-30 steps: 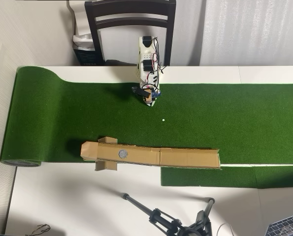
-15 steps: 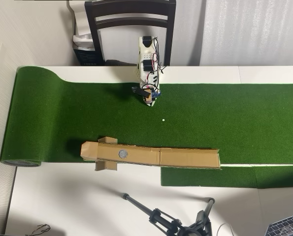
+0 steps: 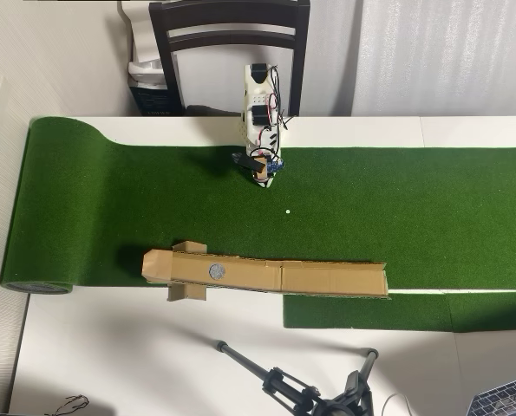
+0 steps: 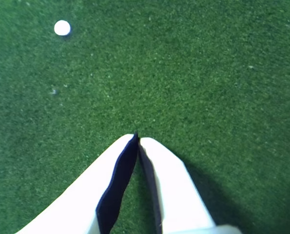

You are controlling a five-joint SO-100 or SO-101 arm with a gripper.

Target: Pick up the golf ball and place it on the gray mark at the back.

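At the jaw tips, the gripper (image 4: 137, 137) is sitting clenched and empty, hovering over the green turf (image 4: 208, 73). Ball (image 4: 62, 28) is lying well apart, up-left in the wrist view. Gray mark (image 3: 217, 271) is waiting on the cardboard ramp (image 3: 327, 279). Approach step, judged: next, opening and reaching toward the ball.

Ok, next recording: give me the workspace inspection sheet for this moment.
Surface: green turf mat on a white table, left end rolled.
Job's things: golf ball lies free on the turf; gray mark sits on a cardboard ramp.
Clutter: nothing seen on the turf.
Grippers: gripper shut and empty, ball ahead up-left in the wrist view.
Cables: wires on the arm.
Surroundings: chair, tripod, laptop corner.
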